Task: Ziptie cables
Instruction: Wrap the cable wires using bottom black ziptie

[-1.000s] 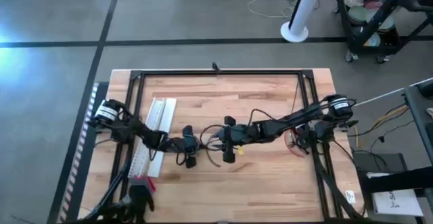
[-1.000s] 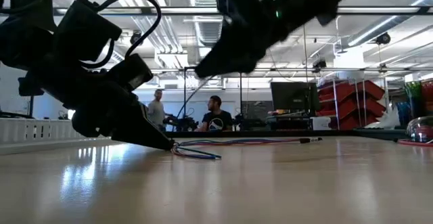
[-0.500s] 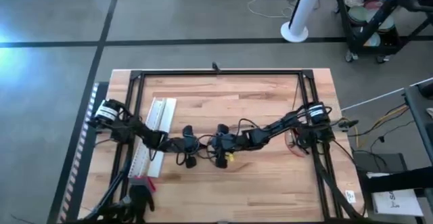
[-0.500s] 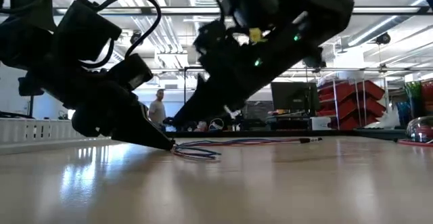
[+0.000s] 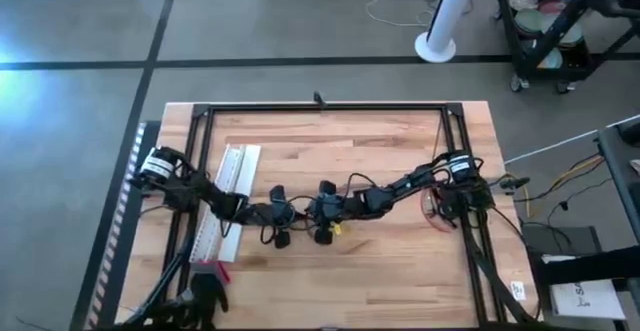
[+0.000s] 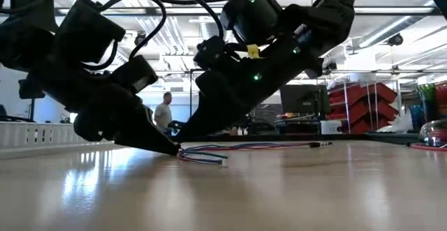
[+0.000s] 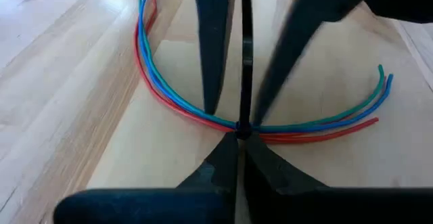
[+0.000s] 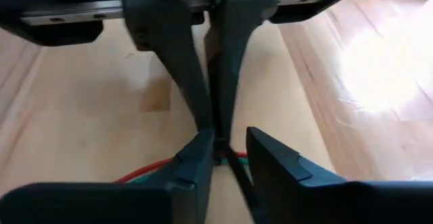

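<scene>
Red, blue and green cables [image 7: 169,92] lie curved and bunched flat on the worktop [image 7: 61,102], ends splayed.

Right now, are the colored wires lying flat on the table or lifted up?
Lying flat. The cables curve across the table, and the low view shows them resting on its surface, pinched by the shut left gripper.

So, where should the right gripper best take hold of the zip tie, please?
The zip tie's free strap, just past where the left gripper pinches it at the cables. Come from opposite that gripper, right gripper open astride it: it runs straight and thin.
</scene>
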Robot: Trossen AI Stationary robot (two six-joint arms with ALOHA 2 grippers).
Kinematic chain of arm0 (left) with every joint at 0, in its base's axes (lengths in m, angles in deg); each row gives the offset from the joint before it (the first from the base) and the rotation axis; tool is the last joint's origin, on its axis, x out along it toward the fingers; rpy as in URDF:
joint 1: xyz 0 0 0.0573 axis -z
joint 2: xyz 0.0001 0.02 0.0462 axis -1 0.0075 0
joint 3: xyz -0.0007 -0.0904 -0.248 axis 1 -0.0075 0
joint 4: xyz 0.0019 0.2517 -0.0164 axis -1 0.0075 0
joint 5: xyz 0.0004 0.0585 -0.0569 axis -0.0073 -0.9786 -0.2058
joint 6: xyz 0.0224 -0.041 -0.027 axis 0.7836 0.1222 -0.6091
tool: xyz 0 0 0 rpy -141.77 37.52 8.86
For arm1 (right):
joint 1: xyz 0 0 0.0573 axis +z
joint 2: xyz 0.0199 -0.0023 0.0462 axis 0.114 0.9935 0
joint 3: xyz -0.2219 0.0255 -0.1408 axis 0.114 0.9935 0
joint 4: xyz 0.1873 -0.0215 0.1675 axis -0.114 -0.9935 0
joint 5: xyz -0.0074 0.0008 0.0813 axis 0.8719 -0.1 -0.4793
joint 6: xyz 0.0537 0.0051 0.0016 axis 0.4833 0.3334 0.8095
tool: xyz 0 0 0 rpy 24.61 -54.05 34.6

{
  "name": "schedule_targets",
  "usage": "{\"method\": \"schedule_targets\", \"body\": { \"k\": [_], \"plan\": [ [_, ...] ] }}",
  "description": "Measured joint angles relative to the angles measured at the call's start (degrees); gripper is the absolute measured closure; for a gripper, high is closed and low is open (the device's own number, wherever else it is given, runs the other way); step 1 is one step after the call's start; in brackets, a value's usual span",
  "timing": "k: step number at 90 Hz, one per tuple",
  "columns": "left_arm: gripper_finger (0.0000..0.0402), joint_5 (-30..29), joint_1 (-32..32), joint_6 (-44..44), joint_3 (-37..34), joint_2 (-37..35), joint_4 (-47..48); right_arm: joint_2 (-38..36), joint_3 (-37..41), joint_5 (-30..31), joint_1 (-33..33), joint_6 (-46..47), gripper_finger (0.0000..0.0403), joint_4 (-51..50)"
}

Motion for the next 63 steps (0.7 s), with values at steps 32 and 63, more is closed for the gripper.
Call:
{"method": "schedule_targets", "body": {
  "k": [32,63],
  "plan": [
    [0.0401,-0.06,0.0,0.02,0.0,0.0,0.41,-3.6,0.02,0.33,-0.02,-1.16,0.04,-2.29],
    [0.0401,0.03,0.07,1.11,-0.13,-1.93,1.28,-5.2,0.05,0.23,0.24,-1.47,0.0402,-5.17]
  ]
}}
